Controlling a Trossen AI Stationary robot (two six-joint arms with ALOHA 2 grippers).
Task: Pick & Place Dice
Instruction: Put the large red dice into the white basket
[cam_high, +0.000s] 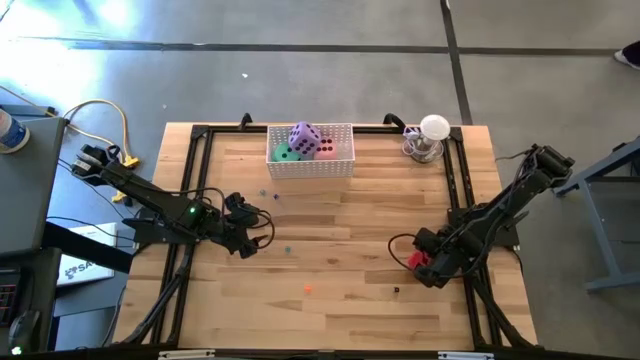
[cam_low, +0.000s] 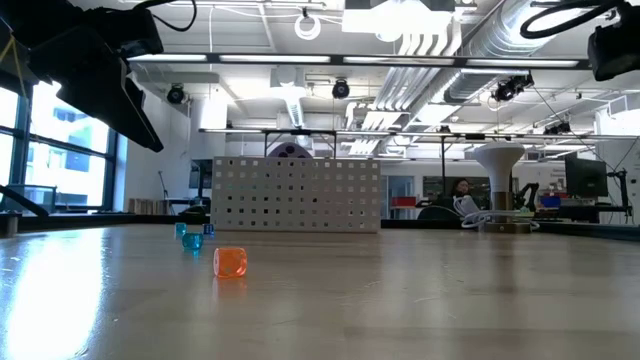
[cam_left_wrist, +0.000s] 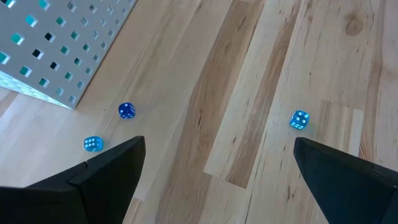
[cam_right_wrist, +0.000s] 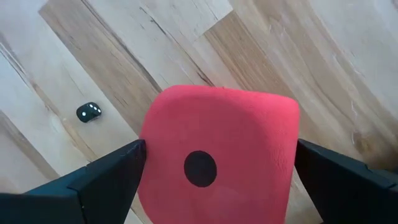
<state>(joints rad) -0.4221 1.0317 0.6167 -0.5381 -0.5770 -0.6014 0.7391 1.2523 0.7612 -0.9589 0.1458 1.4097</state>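
Your right hand (cam_high: 424, 266), near the worktop's (cam_high: 340, 300) right edge, stands released around the soft red cube die (cam_right_wrist: 217, 155); your left hand (cam_high: 252, 232) waits released near the left edge.

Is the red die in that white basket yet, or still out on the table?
Out. The red die sits on the table between the right claw's open fingers; the basket is far off.

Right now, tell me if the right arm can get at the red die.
Probably yes: the right claw is open with its fingers on either side of the red die on the table, nothing between them.
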